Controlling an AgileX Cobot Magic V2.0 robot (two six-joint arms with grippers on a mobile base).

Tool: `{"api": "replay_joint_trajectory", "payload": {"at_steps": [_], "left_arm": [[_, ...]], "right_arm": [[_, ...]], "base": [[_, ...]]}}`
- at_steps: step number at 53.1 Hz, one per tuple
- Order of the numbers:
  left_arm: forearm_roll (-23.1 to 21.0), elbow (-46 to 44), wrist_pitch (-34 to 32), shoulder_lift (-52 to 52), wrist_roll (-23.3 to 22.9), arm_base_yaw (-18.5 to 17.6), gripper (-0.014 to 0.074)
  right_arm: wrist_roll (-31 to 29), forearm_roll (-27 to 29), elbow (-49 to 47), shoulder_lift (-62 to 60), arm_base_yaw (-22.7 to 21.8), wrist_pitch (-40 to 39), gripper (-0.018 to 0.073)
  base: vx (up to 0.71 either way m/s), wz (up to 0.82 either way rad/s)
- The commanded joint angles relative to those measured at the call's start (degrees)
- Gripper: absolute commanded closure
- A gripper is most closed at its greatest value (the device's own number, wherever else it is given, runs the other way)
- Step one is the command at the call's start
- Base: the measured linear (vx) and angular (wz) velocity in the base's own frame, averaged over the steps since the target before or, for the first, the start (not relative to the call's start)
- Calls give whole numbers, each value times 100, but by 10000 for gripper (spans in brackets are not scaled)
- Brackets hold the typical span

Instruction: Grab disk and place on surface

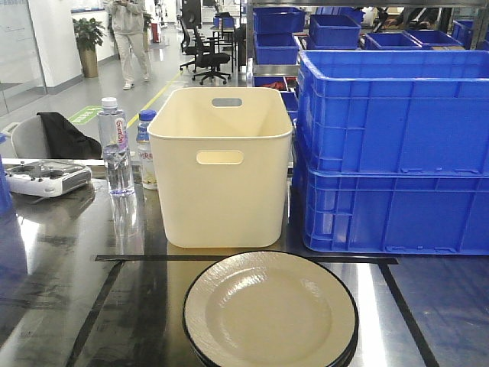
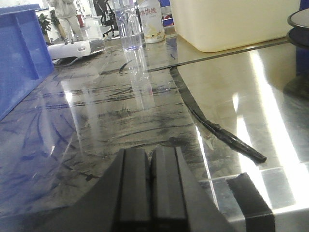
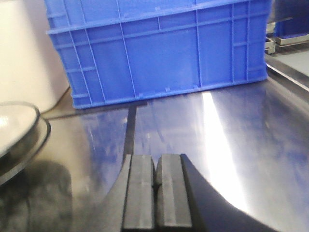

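The disk is a cream plate with a black rim, on top of a stack at the front of the surface, a shiny grey metal tabletop with black tape lines. Neither gripper shows in the front view. My left gripper is shut and empty, low over the surface, with the disk's rim far off at the upper right. My right gripper is also shut on nothing, above the surface, and the disk lies to its left.
A cream bin stands behind the plates, with stacked blue crates to its right. A water bottle, a small bottle and a white controller sit at the back left. Another blue crate is left of my left gripper.
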Motion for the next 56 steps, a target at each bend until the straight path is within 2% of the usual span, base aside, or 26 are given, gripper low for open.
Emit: {"api": "replay_joint_trajectory", "payload": {"at_steps": [1,5,9,13,56], "left_arm": [[-40,75,-463,-45,-66,8,599],[-40,75,-463,-45,-66,8,599],[-40,75,-463,-45,-66,8,599],[-40,75,-458,-43,-66,8,599],[-40,75,-457,-45,-66,8,599]], "right_arm": [[185,-292,391,-510,-13,-375,568],[185,-287,932,-1139,-13,-375,568],[153,-331,892,-1659,-21,353,568],[-12,-390,922,-1515,-6,364,568],[-13,-376,922,-1576,-6,397,568]], "base": [[0,0],[0,0],[0,0],[0,0],[0,0]]}}
